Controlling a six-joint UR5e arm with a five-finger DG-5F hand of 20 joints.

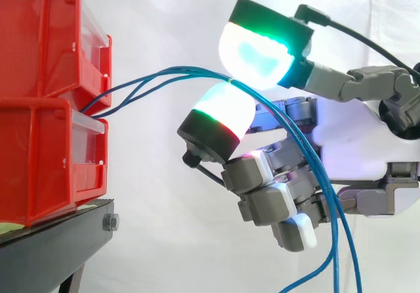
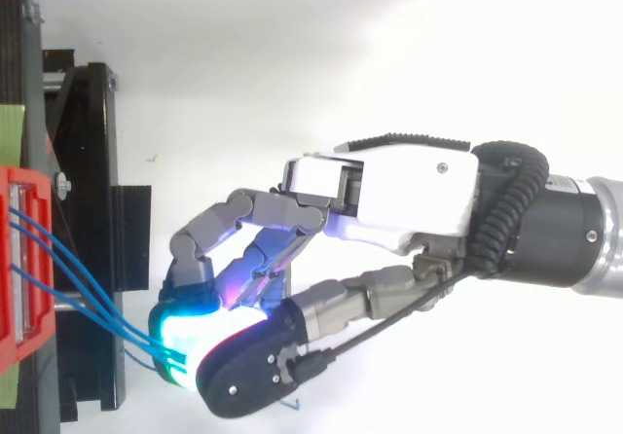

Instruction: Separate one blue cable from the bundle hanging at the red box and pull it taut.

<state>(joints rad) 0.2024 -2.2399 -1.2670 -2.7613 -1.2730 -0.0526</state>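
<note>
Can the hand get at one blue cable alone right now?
Reach, likely yes: the hand's fingers pinch the thin blue cables just off the red plastic bins, but several run through the pinch together.

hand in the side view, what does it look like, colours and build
The hand has a smooth white palm shell and grey, blocky, segmented fingers with white inserts. Its thick rounded pads glow white, cyan and green, one with a red rim, and sit on black caps. Behind it come a black wrist and a silver arm.
</note>
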